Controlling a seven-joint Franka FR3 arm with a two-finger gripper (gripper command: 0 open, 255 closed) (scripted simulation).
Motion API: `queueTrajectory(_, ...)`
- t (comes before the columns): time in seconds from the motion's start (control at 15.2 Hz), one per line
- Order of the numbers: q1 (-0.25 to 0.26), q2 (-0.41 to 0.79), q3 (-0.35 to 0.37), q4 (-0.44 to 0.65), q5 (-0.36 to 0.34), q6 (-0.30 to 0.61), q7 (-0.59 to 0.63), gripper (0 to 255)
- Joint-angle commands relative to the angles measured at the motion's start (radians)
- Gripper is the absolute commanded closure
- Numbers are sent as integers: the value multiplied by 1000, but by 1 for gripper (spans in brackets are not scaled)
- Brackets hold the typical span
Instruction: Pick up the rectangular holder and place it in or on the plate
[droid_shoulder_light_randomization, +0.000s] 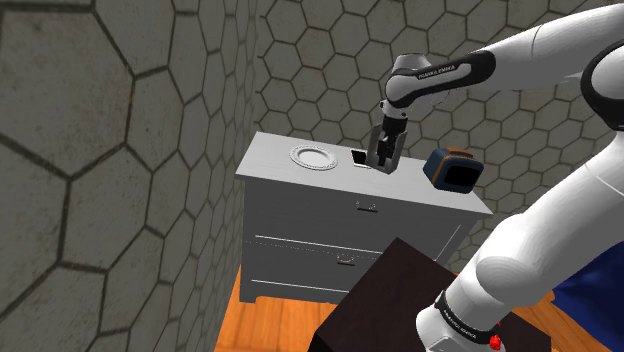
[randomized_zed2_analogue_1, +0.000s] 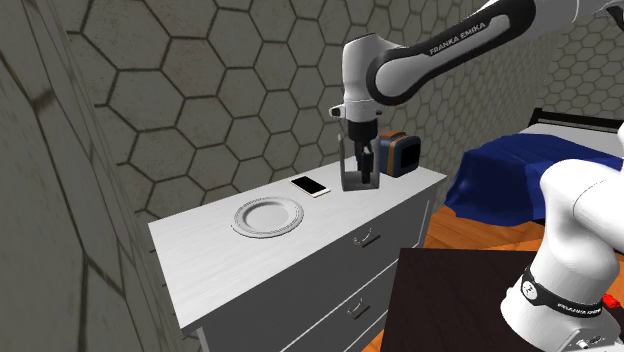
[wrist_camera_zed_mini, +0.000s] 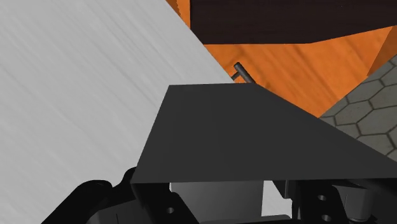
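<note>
rectangular holder (randomized_zed2_analogue_1: 349, 178) at tool (randomized_zed2_analogue_1: 364, 178), grip cannot tell | phone (randomized_zed2_analogue_1: 310, 186) lies between it and plate (randomized_zed2_analogue_1: 242, 217) | blue box (randomized_zed2_analogue_1: 402, 153) beside

A white two-drawer dresser (droid_shoulder_light_randomization: 300, 195) with small metal handles (droid_shoulder_light_randomization: 365, 207) stands on an orange wooden floor (droid_shoulder_light_randomization: 285, 320) against grey hexagon-tiled walls (droid_shoulder_light_randomization: 100, 150). A white smartphone (randomized_zed2_analogue_1: 310, 186) lies flat on its top. A blue and orange box-shaped object (randomized_zed2_analogue_1: 400, 153) stands near one end. A bed with a blue cover (randomized_zed2_analogue_1: 500, 170) stands beyond.

We see a pale dresser (droid_shoulder_light_randomization: 300, 235) backed into hexagon-tiled grey walls (droid_shoulder_light_randomization: 110, 150) — orange wooden floor (droid_shoulder_light_randomization: 270, 325) beneath it, a blue-covered bed (randomized_zed2_analogue_1: 500, 170) past one end.
</note>
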Motion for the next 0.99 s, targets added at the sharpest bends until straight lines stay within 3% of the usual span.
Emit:
queueTrajectory(0.0, 17, 62, 10, 52, 27, 6, 11, 255)
queueTrajectory(0.46, 57, 306, 46, 300, 122, -13, 39, 255)
queueTrajectory(0.92, 66, 565, 83, 623, 197, -90, 69, 255)
